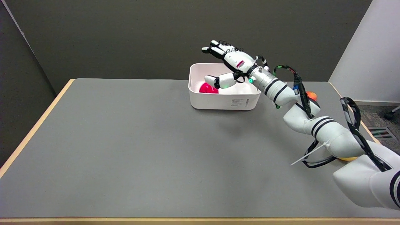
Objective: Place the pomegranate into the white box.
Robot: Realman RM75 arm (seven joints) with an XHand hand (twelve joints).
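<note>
Hovering above the box, the right hand is spread and holds nothing, while the pomegranate lies inside.

The white box sits toward the far side of the grey table, with a small label on its near wall. The pink-red pomegranate rests on the box floor in the near left part, partly hidden by the near wall. The hand is above the box's opening, its fingers stretched out toward the far left and its thumb pointing left, just over the fruit; whether it touches the fruit I cannot tell. Behind the forearm an orange thing peeks out near the table's right edge.
</note>
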